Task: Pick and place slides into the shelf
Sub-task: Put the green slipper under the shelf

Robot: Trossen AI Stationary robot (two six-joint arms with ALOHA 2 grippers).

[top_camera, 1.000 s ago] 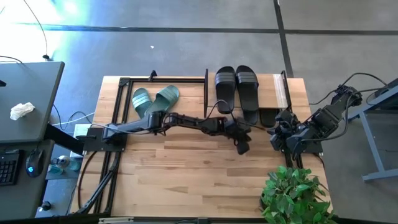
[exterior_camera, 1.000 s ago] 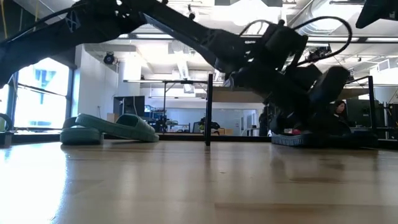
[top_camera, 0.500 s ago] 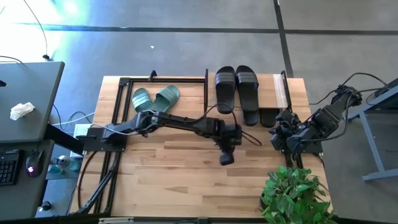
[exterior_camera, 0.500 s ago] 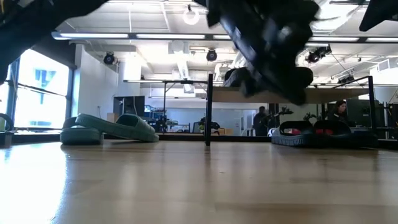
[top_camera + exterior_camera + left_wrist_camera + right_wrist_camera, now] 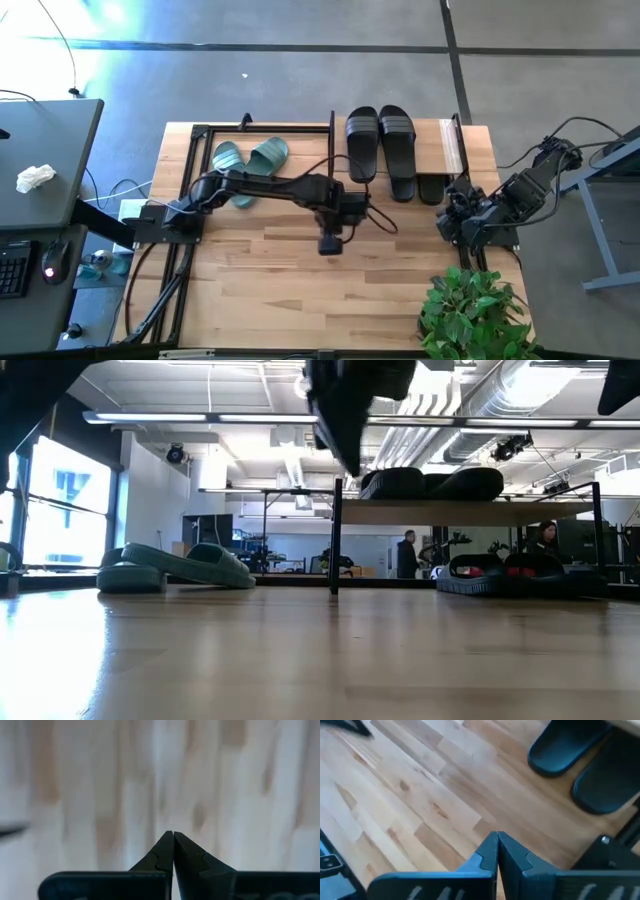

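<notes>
Left tool pinched tight with nothing in it over the bare desk, right tool pinched tight too, near black slides.

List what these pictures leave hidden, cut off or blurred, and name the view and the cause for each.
- Black pair under the shelf: in the high view the top board covers all but the heels.
- Left gripper: the low view's top edge cuts it off.
- Table: blurred in the left wrist view.
- Green slides: the left arm crosses one in the high view.
</notes>
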